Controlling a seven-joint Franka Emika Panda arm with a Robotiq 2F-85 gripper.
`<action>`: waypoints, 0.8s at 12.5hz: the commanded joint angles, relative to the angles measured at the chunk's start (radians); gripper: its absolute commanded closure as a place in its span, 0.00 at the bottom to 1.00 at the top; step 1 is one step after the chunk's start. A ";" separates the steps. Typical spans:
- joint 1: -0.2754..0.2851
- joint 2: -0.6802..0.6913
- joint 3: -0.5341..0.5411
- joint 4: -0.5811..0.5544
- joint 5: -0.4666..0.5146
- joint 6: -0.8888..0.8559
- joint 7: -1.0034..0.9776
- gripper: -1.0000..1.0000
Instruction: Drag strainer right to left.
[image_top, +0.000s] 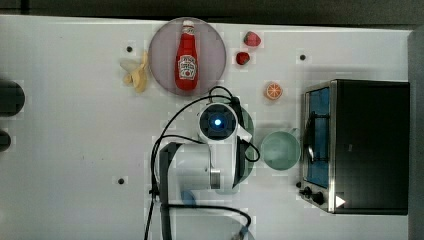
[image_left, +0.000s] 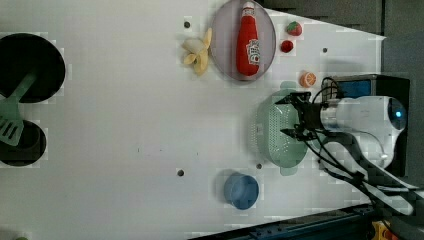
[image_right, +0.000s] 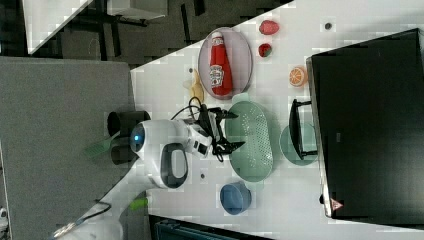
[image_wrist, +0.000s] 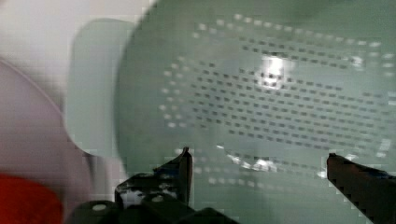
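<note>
In the left view, going from its left, a green spatula (image_left: 11, 120) lies across two dark round openings at the edge of the white counter (image_left: 125, 125), well apart from the fingers. Further along sit a peeled banana (image_left: 199, 54) and a grey plate (image_left: 220, 55) carrying a ketchup bottle (image_left: 247, 39), both far from the fingers toward the left view's top. A small blue bowl (image_left: 241, 190) stands near the fingers, toward the left view's bottom. The strainer (image_left: 275, 135), pale green with a dotted basin, lies directly under the fingers, its long axis running up and down in the left view. The gripper (image_left: 292, 116) hangs over the strainer's basin with its fingers (image_left: 286, 99) spread wide, one tip near the far rim, the other over the middle; nothing is between them. Whether the tips touch the plastic cannot be told. In the wrist view the fingers (image_wrist: 180, 170) stand apart above the perforated floor of the strainer (image_wrist: 280, 93). Past the fingers, two strawberries (image_left: 294, 28) and an orange half (image_left: 308, 79) lie on the counter. In the top view a green mug (image_top: 280, 150) stands just beyond the strainer, beside the toaster oven (image_top: 360, 145).
</note>
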 joint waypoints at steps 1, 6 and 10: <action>0.012 0.057 0.027 -0.032 0.018 0.052 0.139 0.00; 0.027 0.067 0.080 -0.042 0.018 0.104 0.219 0.00; 0.044 0.067 0.135 -0.039 0.047 0.099 0.252 0.00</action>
